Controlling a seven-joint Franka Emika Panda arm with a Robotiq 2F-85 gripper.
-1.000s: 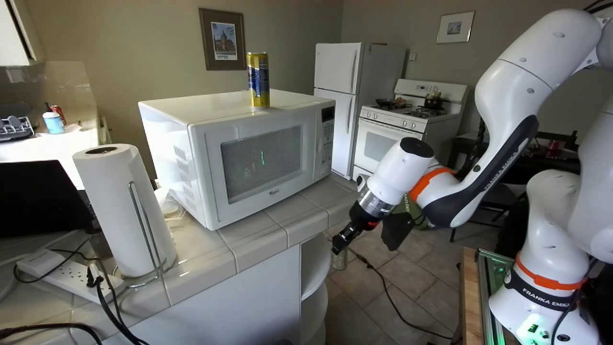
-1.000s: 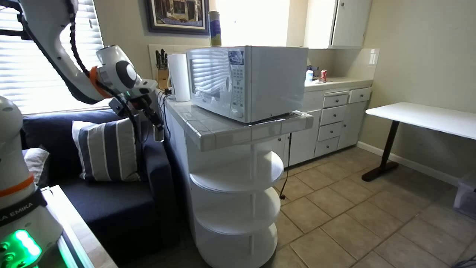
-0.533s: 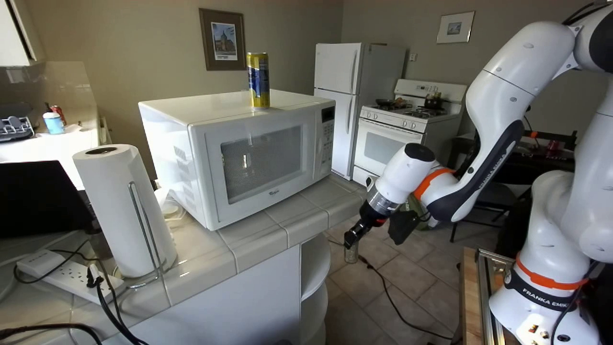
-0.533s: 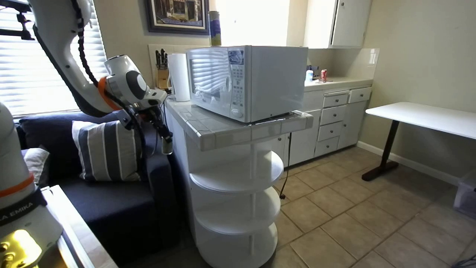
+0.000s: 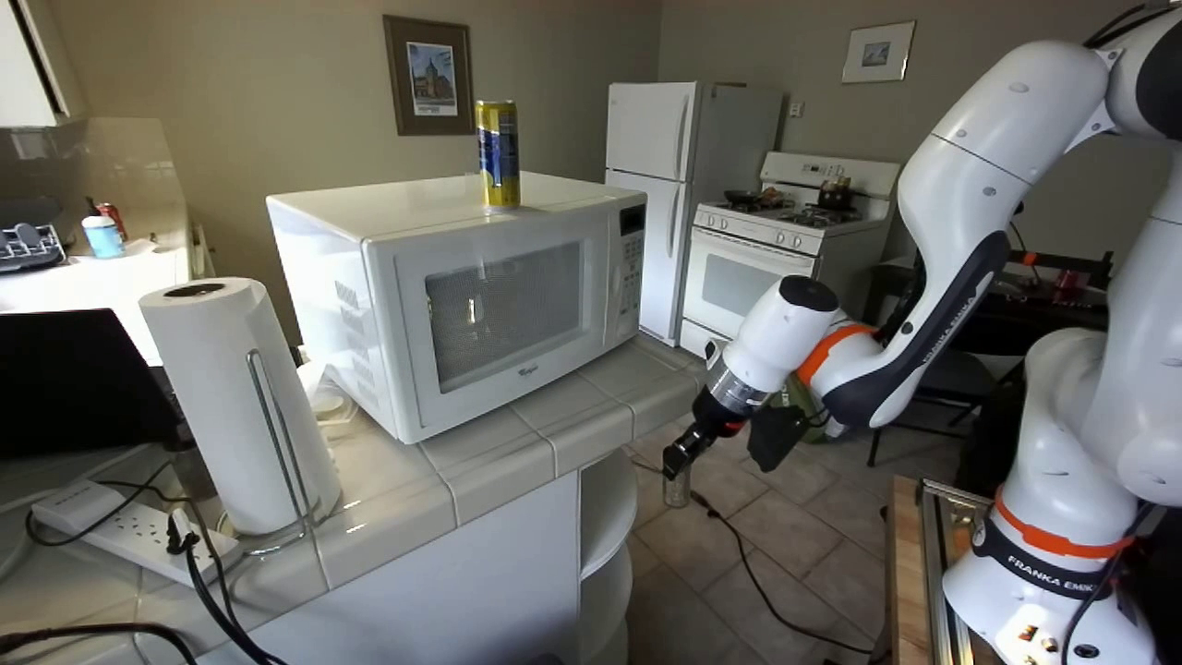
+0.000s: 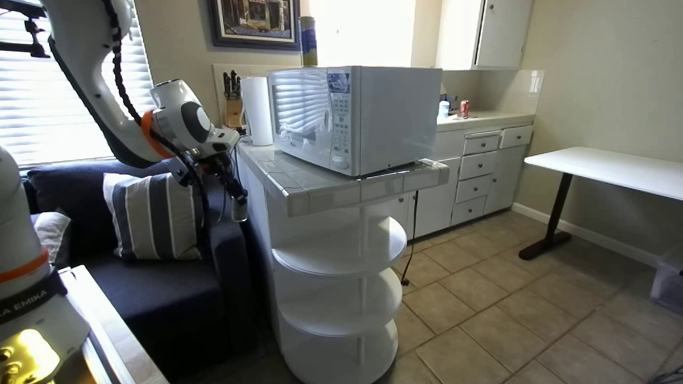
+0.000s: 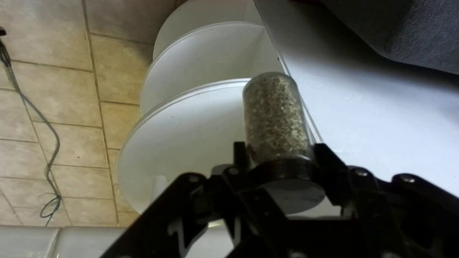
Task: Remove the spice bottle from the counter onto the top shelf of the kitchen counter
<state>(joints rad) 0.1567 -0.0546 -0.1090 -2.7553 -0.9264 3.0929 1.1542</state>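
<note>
The spice bottle is a clear jar of brown-beige flakes with a dark cap band and pale cap top. My gripper is shut on its cap end, one finger on each side. In both exterior views the bottle hangs below the fingertips, in the air beside the counter's end. The counter has rounded white shelves under its end. The top shelf is bare; it also shows in the wrist view, behind the bottle.
The counter's side panel and tiled overhang border the shelf opening. A microwave with a can on top stands on the counter. A dark sofa is close beside the counter. A cable lies on the floor.
Over the first half second my gripper and the bottle moved lower and toward the shelf end of the counter. Since then they are still. The base light went from green to yellow.
</note>
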